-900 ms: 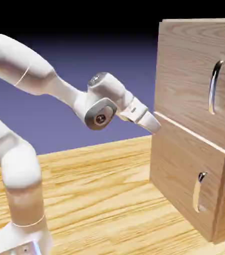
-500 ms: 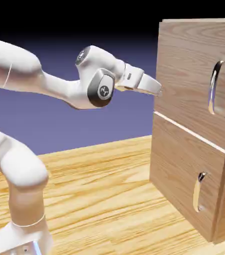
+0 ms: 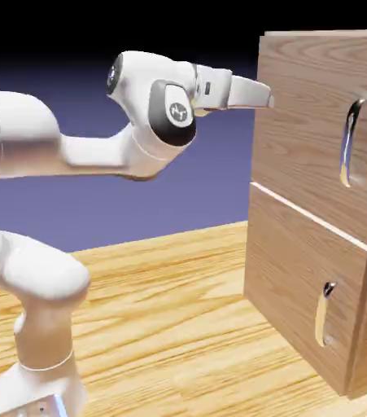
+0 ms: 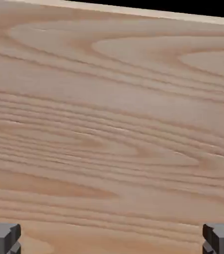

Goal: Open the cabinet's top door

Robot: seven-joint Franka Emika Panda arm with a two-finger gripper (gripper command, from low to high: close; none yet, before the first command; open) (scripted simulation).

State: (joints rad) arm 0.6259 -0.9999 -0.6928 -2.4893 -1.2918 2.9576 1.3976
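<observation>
Cabinet (image 3: 321, 212) stood on the table (image 3: 170, 326) at the exterior view's right; top door (image 3: 316, 130) shut, its long silver handle (image 3: 348, 142) untouched. Gripper (image 3: 264, 98) sat at the door's upper left edge, fingers (image 4: 2, 238) spread wide, gripping nothing, wood grain filling the hand view.
</observation>
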